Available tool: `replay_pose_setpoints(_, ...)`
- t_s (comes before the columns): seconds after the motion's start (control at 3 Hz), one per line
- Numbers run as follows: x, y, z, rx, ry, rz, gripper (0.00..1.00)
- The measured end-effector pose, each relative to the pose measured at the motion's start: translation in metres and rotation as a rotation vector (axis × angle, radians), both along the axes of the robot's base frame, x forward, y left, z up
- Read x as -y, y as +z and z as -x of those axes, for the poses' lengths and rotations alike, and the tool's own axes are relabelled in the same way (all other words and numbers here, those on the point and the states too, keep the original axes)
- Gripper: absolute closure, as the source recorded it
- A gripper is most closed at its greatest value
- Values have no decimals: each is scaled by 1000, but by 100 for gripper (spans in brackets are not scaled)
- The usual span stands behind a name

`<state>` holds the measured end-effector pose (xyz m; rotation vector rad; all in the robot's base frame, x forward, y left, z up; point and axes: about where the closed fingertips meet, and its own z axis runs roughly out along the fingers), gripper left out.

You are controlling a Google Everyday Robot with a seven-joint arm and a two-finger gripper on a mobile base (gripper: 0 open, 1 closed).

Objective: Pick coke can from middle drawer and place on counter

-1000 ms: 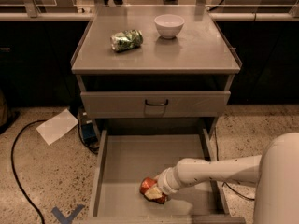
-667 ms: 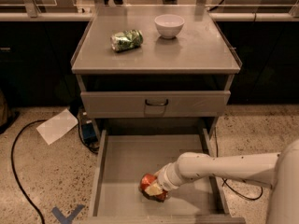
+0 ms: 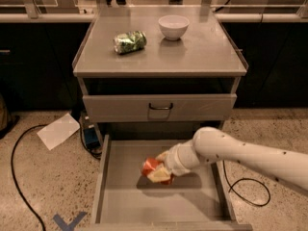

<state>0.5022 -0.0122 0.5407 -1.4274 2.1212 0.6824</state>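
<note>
Nearest, the middle drawer stands pulled out, its grey floor bare along the left side and the front. Over the middle of that floor is the pincer, at the end of the white arm that reaches in from the right. The pincer looks clamped on the coke can. One pale finger crosses the can's near side, and the red body sticks out to the left of the fingers.

The can is thus in the grip, at the pincer's left tip, inside the drawer. The dark shadow on the floor just under it suggests the can is off the floor rather than resting there. Its long axis seems to slant across the drawer, but the fingers hide too much of it to be sure.

Behind and above is a closed drawer front with a dark handle, overhanging the back of the open drawer. The coming move likely turns on this: the can must rise and clear that front before it can travel back.

Farther still is the table, the goal. It carries a green can at left and a white bowl behind. Its near and right parts are free.
</note>
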Motion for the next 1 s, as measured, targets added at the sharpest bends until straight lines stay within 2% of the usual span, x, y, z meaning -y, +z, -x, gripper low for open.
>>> replay_pose_setpoints(0.33,-3,84,-18,59,51,-93,100)
replay_pose_setpoints(1.0,-15,234,-55,181,127,-178,100)
